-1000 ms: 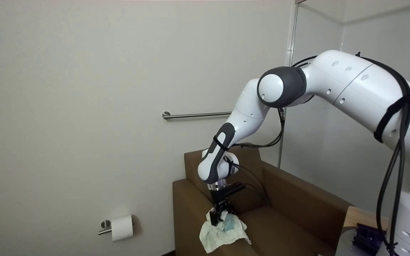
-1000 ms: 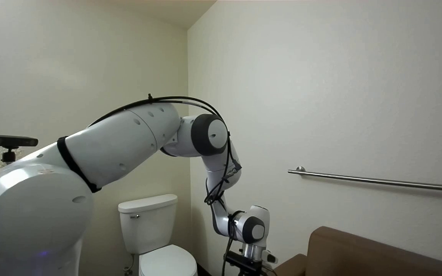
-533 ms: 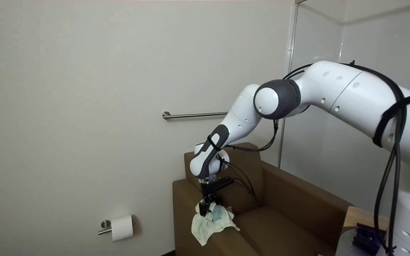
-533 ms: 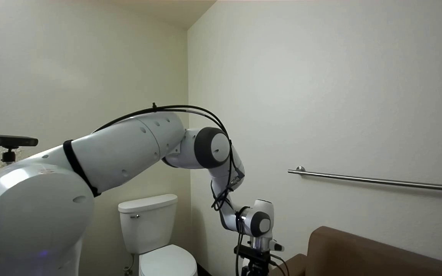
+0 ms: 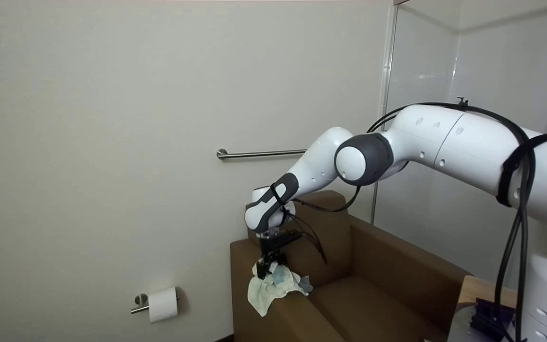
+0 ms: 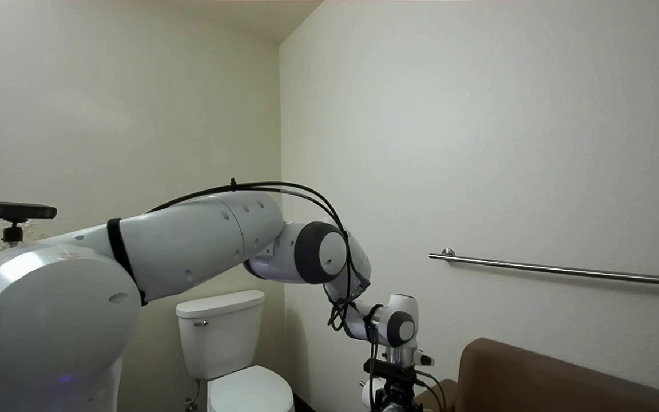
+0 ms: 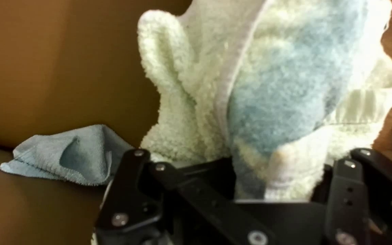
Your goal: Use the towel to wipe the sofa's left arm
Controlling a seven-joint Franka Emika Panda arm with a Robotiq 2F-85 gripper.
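My gripper (image 5: 268, 269) is clenched on a fold of the towel (image 5: 268, 293), blue showing within its mint-white pile. The towel lies over the sofa's left arm (image 5: 297, 316), spreading toward six o'clock from my grip in an exterior view. There the backrest (image 5: 335, 237) stands at two o'clock, the metal bar (image 5: 261, 154) at twelve, the paper roll (image 5: 162, 305) between eight and nine. In the wrist view, a grey-blue cloth (image 7: 87, 154) sits at my nine o'clock; I cannot tell whether it joins the towel.
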